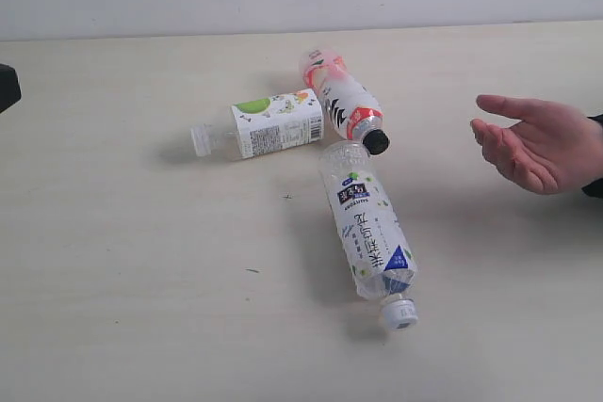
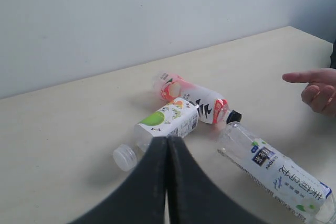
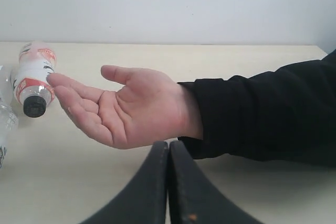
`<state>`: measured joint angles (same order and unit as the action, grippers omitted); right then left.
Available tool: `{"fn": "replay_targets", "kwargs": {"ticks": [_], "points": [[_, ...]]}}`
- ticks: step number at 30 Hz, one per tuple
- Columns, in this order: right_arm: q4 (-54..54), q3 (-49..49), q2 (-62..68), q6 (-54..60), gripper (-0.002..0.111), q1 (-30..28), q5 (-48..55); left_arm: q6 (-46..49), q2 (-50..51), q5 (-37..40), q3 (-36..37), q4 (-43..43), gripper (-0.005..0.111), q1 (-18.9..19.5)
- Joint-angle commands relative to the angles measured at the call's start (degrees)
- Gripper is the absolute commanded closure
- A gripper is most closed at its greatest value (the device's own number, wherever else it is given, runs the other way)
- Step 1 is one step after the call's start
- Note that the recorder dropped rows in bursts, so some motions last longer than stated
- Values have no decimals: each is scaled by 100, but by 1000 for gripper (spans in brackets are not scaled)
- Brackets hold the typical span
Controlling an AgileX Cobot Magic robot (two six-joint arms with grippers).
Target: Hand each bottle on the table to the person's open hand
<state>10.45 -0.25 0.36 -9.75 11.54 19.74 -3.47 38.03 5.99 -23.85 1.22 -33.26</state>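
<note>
A: Why is the hand (image 1: 537,143) held as it is?

B: It is held palm up and empty over the right side of the table (image 1: 113,261), apart from the bottles. It is judged to be offered as the place of delivery.

A: Where are the bottles found?

B: Three are seen, all laid on their sides near the middle of the table. The green bottle (image 1: 273,124) is turned with its white cap away from the hand. The pink bottle (image 1: 341,98) is laid beyond it, with its black cap just beside the base of the blue bottle (image 1: 367,228). Whether these two touch cannot be told.

A: How are the claws set?

B: The left claw (image 2: 168,139) is closed, jaws pressed together, with nothing gripped, and is aimed toward the green bottle. The right claw (image 3: 168,143) is likewise closed and empty, and is pointed at the hand. A claw must be opened before any bottle can be taken.

A: What is held in the bottles?

B: All three are capped. No coloured liquid is seen through the green and blue bottles, but whether they are empty or hold clear water cannot be told. The pink bottle is mostly hidden by its label.
</note>
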Motion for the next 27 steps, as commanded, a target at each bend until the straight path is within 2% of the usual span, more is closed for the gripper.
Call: {"fn": "replay_targets", "kwargs": {"ticks": [1, 8, 11, 17, 21, 24, 27], "points": [[25, 25, -36, 7, 108, -26, -114, 6, -28, -33, 19, 21, 106, 10], [267, 25, -36, -5, 108, -26, -1219, 6, -28, -33, 19, 21, 106, 10], [-867, 25, -36, -579, 108, -26, -1687, 6, -28, -33, 19, 21, 106, 10], [-867, 25, -36, -590, 108, -26, -1776, 6, -28, -33, 19, 21, 106, 10], [-867, 25, -36, -994, 108, -26, -1816, 6, -28, -33, 19, 21, 106, 10], [-1077, 25, -36, -1545, 108, -26, -2459, 6, -28, -33, 19, 21, 106, 10], [-1194, -156, 69, -1642, 108, -26, -2520, 6, -28, -33, 19, 21, 106, 10]]}}
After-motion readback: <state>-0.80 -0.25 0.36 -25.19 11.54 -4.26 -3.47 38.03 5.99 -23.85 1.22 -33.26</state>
